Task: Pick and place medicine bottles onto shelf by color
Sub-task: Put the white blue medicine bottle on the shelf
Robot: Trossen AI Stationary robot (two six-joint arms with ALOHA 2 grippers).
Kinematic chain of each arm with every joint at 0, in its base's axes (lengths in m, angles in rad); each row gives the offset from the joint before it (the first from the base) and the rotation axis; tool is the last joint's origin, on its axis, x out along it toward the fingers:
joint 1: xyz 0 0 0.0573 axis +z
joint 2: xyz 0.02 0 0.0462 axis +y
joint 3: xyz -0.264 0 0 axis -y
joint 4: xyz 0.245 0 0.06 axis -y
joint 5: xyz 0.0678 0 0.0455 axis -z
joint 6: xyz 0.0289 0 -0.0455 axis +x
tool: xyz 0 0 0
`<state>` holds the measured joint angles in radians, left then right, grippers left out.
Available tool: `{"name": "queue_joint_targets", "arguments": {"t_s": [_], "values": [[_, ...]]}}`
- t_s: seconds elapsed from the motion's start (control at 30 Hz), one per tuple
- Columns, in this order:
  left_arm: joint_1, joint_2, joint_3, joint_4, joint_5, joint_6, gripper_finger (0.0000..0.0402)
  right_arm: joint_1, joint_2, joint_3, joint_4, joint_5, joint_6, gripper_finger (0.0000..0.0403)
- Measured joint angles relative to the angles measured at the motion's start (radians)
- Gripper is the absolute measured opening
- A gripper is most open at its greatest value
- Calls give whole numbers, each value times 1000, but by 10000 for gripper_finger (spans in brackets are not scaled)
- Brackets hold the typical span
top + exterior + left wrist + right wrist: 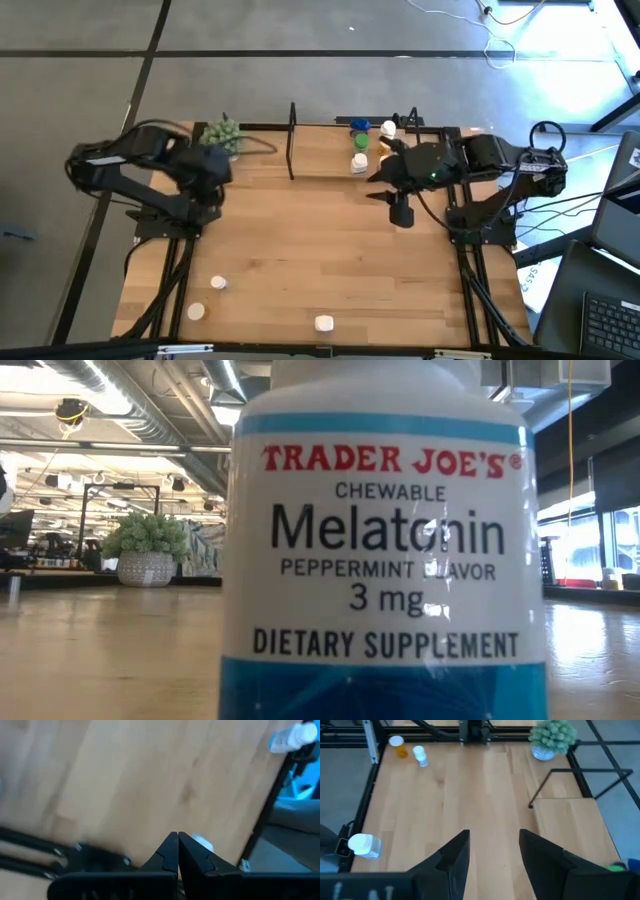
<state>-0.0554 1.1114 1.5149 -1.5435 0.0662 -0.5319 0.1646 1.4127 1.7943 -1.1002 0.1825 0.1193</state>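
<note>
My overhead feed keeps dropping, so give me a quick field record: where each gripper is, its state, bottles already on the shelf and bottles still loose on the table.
left gripper: shut, holding nothing, over the table's far left part beside the green spiky plant ball
right gripper: open, empty, over the table just in front of the shelf's right end
low light-wood shelf with black end frames: holds blue-capped bottle, green bottle, white bottles
loose on table: three white-capped bottles near the front edge
low view: blocked by a white and blue melatonin bottle
</note>
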Motion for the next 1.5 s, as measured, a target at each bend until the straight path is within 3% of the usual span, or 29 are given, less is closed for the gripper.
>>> {"name": "queue_joint_targets", "arguments": {"t_s": [0.23, 0.37, 0.53, 0.73, 0.9, 1.0, 1.2, 1.5], "values": [[-210, -100, -122, -1, -1, -243, 0, 18, 36, 0, 61, -105, -12, 173], [-283, -108, -163, 0, -27, -298, 0, 18, 64, 0, 115, -106, 132, 173], [-340, -112, -174, 0, -62, -325, 0, 2, 86, 0, 170, -99, 168, 173], [-372, -111, -175, 0, -89, -329, 0, 2, 119, 0, 192, -112, 186, 173], [-390, -111, -175, 0, -106, -330, 0, 52, 158, 0, 193, -294, 116, 173], [-394, -111, -175, 0, -110, -330, 0, 108, 197, 0, 192, -342, 55, 173], [-394, -111, -175, 0, -125, -330, 0, 184, 287, 0, 192, -334, 5, 173], [-393, -111, -175, 0, -137, -324, 0, 204, 395, 0, 187, -333, 214, 173]]}}
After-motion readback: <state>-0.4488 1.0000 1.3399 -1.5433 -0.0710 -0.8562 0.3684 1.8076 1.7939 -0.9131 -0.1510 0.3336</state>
